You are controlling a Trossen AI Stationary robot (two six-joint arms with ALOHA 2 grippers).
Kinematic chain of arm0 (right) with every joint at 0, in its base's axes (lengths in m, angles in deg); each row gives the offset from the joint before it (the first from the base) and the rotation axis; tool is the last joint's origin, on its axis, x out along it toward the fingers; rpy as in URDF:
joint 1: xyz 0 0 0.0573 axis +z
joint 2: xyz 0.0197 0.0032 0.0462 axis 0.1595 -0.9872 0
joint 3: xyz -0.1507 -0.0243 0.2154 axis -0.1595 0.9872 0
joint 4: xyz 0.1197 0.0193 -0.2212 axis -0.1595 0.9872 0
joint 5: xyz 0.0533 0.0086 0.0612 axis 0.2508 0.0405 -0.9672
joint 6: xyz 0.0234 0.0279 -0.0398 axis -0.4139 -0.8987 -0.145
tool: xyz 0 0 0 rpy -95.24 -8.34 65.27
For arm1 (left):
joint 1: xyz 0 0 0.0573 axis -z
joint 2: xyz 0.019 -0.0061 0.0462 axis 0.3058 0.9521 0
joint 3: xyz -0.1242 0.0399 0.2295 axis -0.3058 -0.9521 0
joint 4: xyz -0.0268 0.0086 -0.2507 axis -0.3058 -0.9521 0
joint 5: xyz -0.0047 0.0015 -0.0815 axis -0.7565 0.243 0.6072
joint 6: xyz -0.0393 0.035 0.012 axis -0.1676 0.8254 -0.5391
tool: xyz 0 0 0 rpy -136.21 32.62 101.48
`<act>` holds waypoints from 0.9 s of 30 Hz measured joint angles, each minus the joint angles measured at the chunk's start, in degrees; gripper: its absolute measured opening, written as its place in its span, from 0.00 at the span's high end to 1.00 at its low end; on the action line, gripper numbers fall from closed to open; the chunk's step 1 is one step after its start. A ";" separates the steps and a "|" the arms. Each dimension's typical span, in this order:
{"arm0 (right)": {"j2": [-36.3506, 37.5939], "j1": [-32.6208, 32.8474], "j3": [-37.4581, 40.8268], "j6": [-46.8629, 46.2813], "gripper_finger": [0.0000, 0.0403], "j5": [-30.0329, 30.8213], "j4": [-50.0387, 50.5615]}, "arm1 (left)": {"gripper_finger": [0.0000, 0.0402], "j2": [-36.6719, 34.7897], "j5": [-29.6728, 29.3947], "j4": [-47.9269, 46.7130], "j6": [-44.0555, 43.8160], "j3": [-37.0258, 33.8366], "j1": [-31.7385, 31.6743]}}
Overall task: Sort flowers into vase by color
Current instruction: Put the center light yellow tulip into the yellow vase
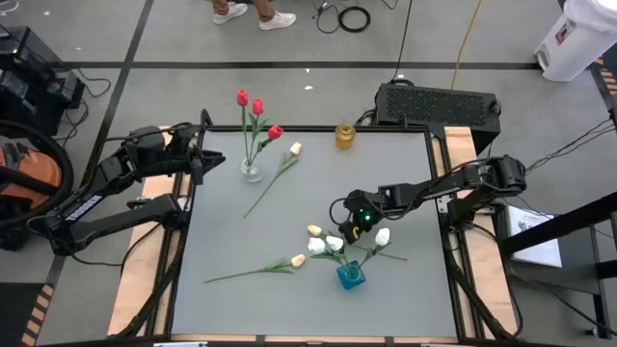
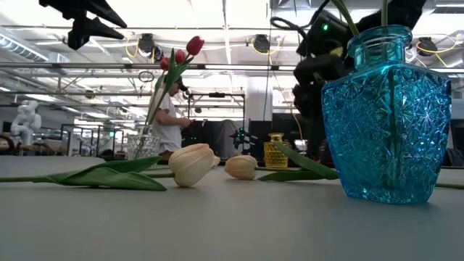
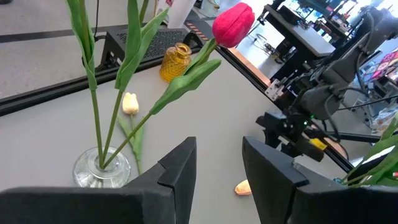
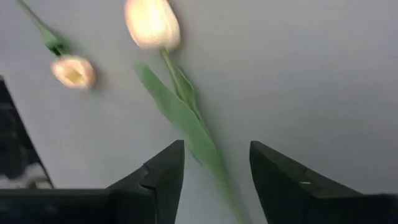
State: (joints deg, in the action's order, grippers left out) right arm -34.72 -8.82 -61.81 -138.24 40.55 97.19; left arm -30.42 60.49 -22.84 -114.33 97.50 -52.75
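Grey tabletop (image 1: 222, 231) fills the workspace, ringed by a lab floor with cables. Nearest the front edge, a blue vase (image 1: 351, 276) holds white tulips (image 1: 383, 236), and a cream tulip (image 1: 298, 260) lies flat beside it, its stem running left. Just behind the blue vase, the right gripper (image 1: 354, 224) hovers over the table, fingers (image 4: 163, 169) apart with nothing between them, above a loose cream tulip (image 4: 152, 23). Farther back, a clear vase (image 1: 252, 172) holds three red tulips (image 1: 258, 106); another cream tulip (image 1: 294, 149) lies next to it. Beside that vase waits the left gripper (image 1: 210, 160), fingers parted and empty. At the far edge stands a yellow vase (image 1: 345, 137).
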 joint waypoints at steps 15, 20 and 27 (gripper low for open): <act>-1.67 0.13 0.00 4.45 0.56 -3.63 -4.60 | 0.66 0.00 0.00 0.00 -0.07 0.00 -0.02; -4.23 0.52 -0.04 4.55 0.56 -3.50 -5.16 | 0.66 0.00 0.00 0.00 -0.07 0.00 -0.02; -6.77 0.61 -0.15 3.97 0.56 -3.82 -6.52 | 0.66 0.00 0.00 0.02 -0.09 0.00 -0.01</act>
State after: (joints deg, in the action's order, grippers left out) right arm -41.50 -8.20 -61.95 -134.27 36.73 90.67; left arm -30.42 60.49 -22.82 -114.42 97.50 -52.75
